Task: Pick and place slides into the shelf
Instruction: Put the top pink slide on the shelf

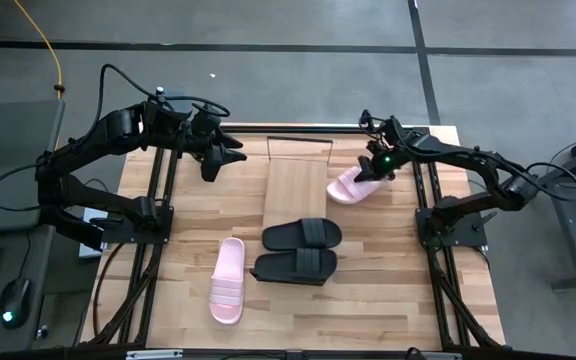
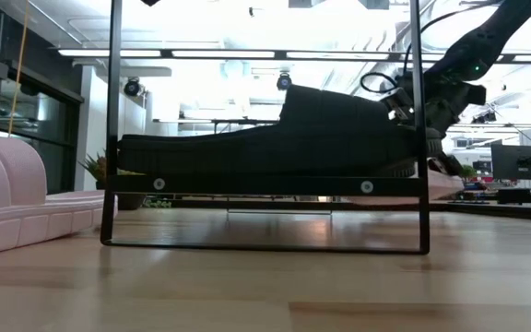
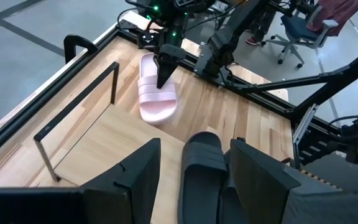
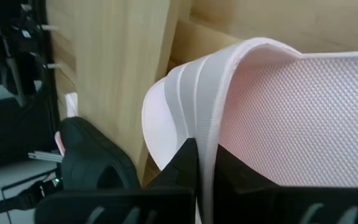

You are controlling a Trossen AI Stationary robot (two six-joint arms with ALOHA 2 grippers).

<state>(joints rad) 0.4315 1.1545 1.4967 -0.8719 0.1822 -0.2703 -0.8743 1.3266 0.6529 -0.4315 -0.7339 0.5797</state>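
Four slides in view from above. One pink slide (image 1: 353, 186) sits right of centre in the upper half of the high view, just beside the right edge of the shelf (image 1: 294, 193), tilted, toe end toward the board. Right gripper (image 1: 376, 172) is on it: the right wrist view shows both dark fingers (image 4: 180, 163) pinched together on the strap (image 4: 199, 93) of that slide, clamped tight, ribbed strap edge rising between them. The left wrist view shows the same grip from afar, gripper (image 3: 165, 67) coming down onto the slide (image 3: 156, 93) near the table's far edge.

Second pink slide (image 1: 228, 280) lies flat at lower left of centre, alone, well apart from the shelf. Two black slides (image 1: 302, 234) (image 1: 297, 266) lie side by side at centre, on the shelf's near end, both crosswise.

Shelf is a light-wood board at upper centre, with a thin black wire frame (image 1: 299, 139) at its far end; the board top carries the two black slides.

Left gripper (image 1: 220, 157) hangs at upper left of centre, left of the shelf, touching nothing. Its fingers (image 3: 135, 171) stand apart, a black slide (image 3: 201, 165) visible in the gap below.

Low view: black slide (image 2: 275, 138) fills the middle behind the wire frame (image 2: 265, 184), pink slide (image 2: 17, 198) at far left.
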